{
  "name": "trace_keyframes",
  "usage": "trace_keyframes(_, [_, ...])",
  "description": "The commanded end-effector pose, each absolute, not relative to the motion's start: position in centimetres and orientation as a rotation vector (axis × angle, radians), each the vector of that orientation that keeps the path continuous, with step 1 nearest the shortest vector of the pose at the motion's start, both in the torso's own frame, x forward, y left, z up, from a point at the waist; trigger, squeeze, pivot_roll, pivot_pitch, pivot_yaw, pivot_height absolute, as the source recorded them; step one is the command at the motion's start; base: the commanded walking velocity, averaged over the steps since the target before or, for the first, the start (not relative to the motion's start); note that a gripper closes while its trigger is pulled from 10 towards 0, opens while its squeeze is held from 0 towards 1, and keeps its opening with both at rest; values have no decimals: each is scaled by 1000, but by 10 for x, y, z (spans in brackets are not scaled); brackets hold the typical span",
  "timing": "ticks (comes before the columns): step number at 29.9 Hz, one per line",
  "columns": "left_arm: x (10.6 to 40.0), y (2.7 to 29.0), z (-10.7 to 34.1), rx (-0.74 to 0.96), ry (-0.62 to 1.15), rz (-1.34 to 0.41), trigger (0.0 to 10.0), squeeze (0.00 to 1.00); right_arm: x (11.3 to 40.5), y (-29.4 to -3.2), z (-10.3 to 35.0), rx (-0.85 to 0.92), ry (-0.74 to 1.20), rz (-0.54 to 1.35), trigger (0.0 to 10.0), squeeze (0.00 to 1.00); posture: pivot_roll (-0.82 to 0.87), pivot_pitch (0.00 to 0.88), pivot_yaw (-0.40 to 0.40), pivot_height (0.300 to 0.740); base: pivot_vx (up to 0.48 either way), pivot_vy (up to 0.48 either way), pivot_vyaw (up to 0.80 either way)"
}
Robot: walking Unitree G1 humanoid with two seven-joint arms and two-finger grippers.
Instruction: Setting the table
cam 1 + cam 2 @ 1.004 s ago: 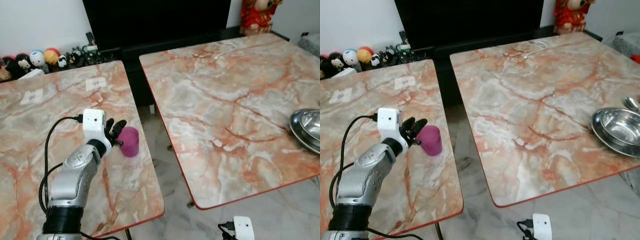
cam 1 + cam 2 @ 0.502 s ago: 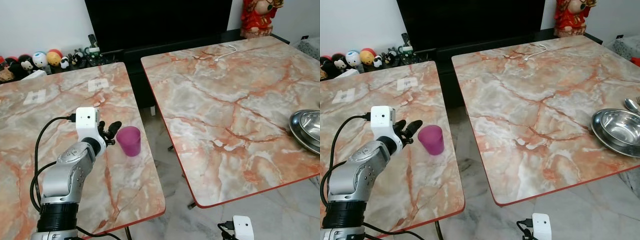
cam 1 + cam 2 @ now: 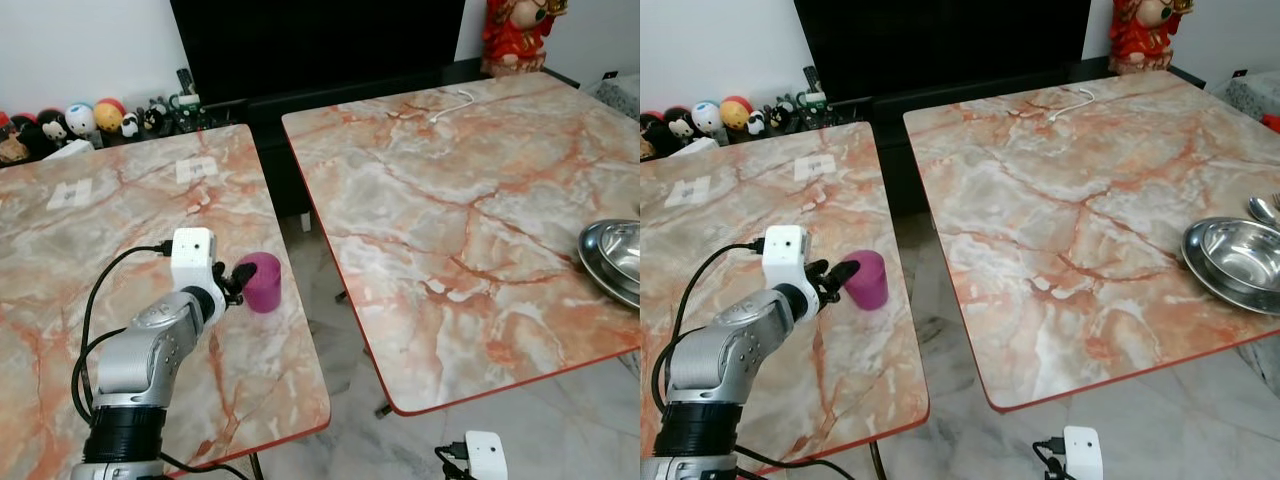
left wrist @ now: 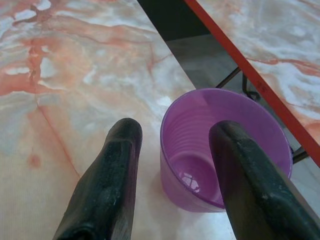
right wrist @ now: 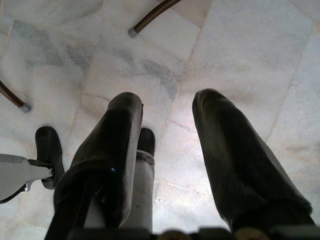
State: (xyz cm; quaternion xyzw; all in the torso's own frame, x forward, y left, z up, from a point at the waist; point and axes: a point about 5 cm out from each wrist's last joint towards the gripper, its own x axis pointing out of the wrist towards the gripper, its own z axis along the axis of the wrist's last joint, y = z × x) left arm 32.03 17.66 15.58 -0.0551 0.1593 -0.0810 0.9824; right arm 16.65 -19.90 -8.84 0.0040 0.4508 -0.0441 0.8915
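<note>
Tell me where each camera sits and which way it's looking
Left and right eye views: head camera, looking forward and down at two marble tables; the left arm shows, reaching the purple cup.
Left wrist view: looks along the left gripper, one finger inside that same cup.
Right wrist view: looks down past the right gripper at the floor.

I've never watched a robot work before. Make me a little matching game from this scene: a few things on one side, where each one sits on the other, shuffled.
Things:
1. purple cup
2. steel bowls
3. white cable
4. toy figures

Places:
A. far end of the right table
B. by the wall, beyond the left table
C. at the left end effector, one finger inside its rim
D. right edge of the right table

Pairs: 1-C, 2-D, 3-A, 4-B
</note>
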Motion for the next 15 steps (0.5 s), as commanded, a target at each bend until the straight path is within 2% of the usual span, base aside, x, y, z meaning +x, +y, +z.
trace_keyframes(1, [322,174,158,-111,336,-162,10000,0,166,-195,-89,11,938,-84,10000,0,19,0,67,740,0,0,0])
trace_keyframes(15, [322,172,156,-100,360,-164,10000,0,166,-195,-89,16,936,-85,10000,0,18,0,70,740,0,0,0])
